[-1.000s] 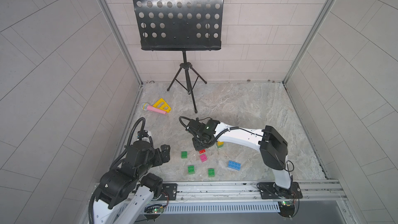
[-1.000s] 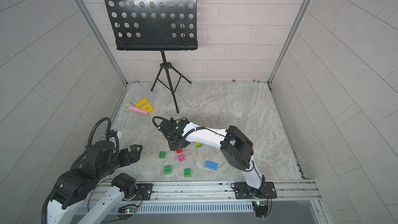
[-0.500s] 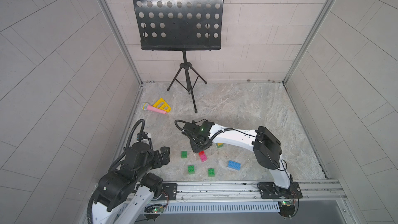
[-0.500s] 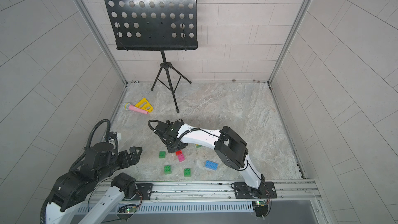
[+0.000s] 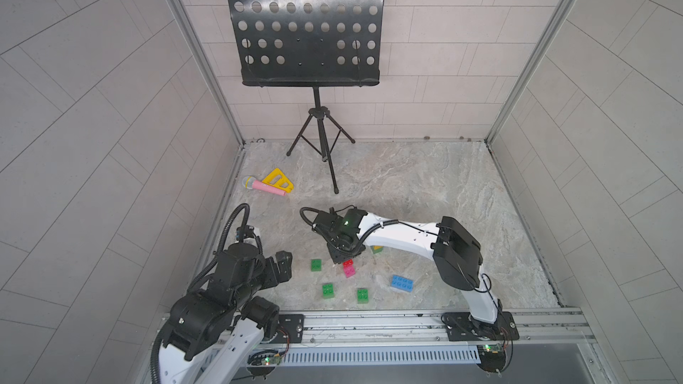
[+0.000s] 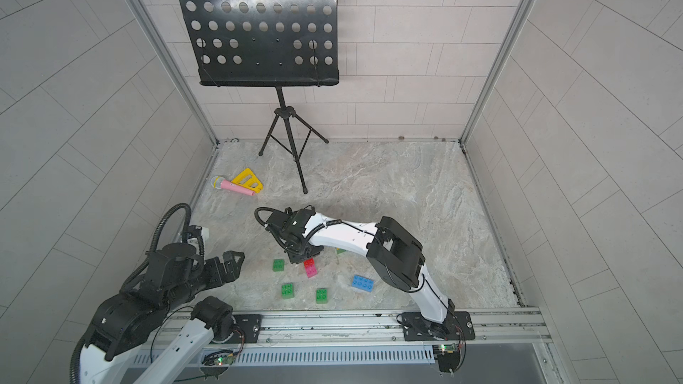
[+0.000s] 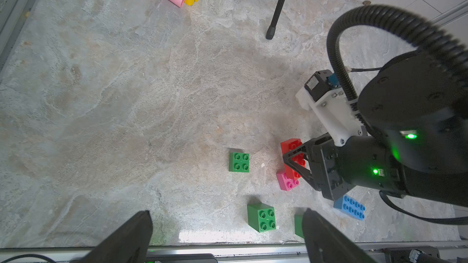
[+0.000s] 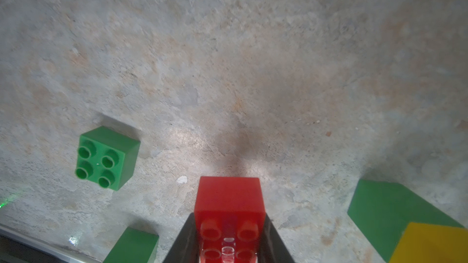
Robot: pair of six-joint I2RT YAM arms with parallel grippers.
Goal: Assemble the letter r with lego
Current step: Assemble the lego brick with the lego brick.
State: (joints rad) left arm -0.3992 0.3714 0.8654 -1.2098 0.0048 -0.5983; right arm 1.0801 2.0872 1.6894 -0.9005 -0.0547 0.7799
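While the left jaws stand spread wide and empty at the lower left in both top views, the right jaws are clamped on the flanks of the red brick (image 8: 229,213), a glossy oblong plastic block with its round studs turned toward the right wrist camera. In the left wrist view its long axis runs nearly up and down the frame. The upper end is free and the lower end meets the pink brick (image 7: 287,181), a small squarish four-stud piece; whether the two touch cannot be told. The pink brick sits just below centre on the table (image 5: 406,186), a matte, mottled grey-beige stone-look slab. Three green bricks (image 5: 316,265), chunky four-stud cubes, lie studs up and apart, left of and below the pink one. The blue brick (image 5: 402,283), flat and eight-studded, lies to their right with its long axis roughly left to right. The smooth-faced yellow brick (image 8: 430,244) overlaps a fourth green brick (image 8: 379,206) at the lower right of the right wrist view.
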